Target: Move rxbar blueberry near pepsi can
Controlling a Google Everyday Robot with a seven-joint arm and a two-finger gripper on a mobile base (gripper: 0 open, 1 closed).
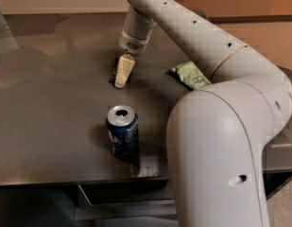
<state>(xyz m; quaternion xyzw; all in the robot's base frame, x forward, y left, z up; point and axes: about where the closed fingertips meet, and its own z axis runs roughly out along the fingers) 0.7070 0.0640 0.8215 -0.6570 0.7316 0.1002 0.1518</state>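
Note:
The pepsi can (122,133) stands upright near the table's front edge, dark blue with a silver top. The rxbar blueberry (114,73) is a small dark navy wrapper lying flat on the table behind the can, mostly hidden by the gripper. My gripper (122,73) hangs from the arm that reaches in from the right, with its cream fingertips (124,69) down at the bar, right over it. It does not hold the bar yet; I cannot tell whether it touches it.
A green chip bag (190,74) lies to the right of the bar, partly hidden by my arm (221,126). The dark table (51,117) ends just in front of the can. The arm's large elbow fills the right foreground.

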